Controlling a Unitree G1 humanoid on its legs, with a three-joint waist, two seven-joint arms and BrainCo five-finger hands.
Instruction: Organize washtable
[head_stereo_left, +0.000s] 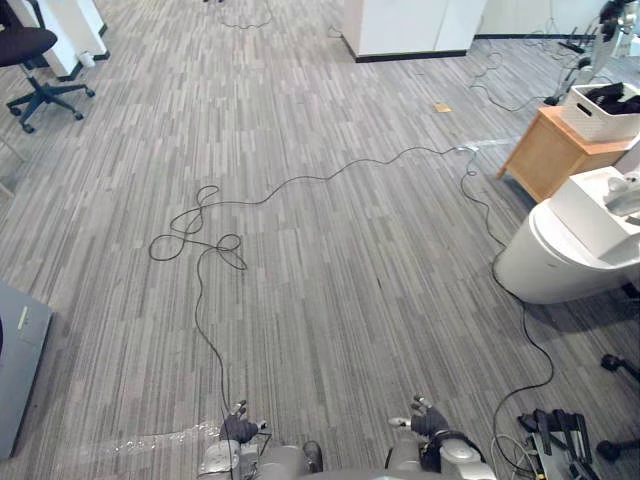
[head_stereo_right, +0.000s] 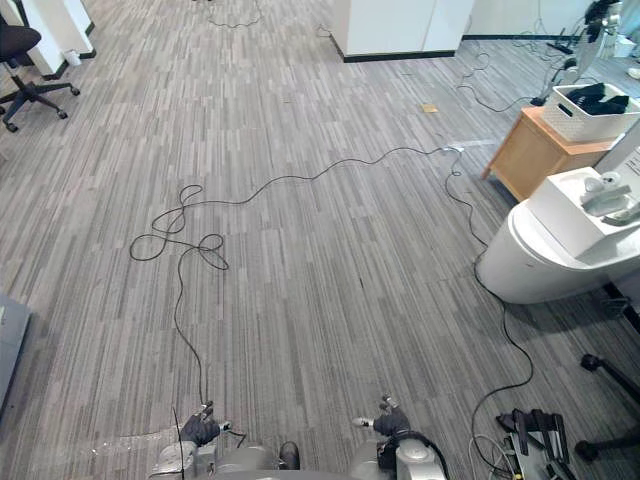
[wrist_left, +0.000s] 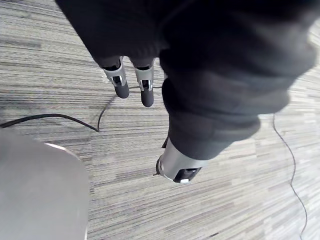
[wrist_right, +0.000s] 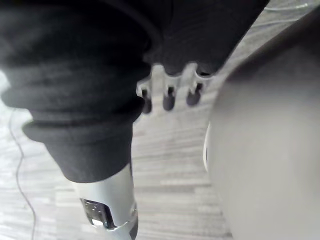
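i saw left robot hand (head_stereo_left: 238, 429) and right robot hand (head_stereo_left: 428, 420) low at the near edge, both released, holding nothing. white wash counter (head_stereo_left: 548, 255) sat right, well apart from them, beside a wooden cabinet (head_stereo_left: 545, 152).

The right hand (wrist_right: 170, 82) hangs above the grey striped carpet (wrist_right: 170, 165), apart from it. Its silver fingers (wrist_right: 168, 100) with dark tips stand in a row, straight and relaxed, and the hand is empty. The thumb (wrist_right: 107, 205) stays to one side of them, also straight.
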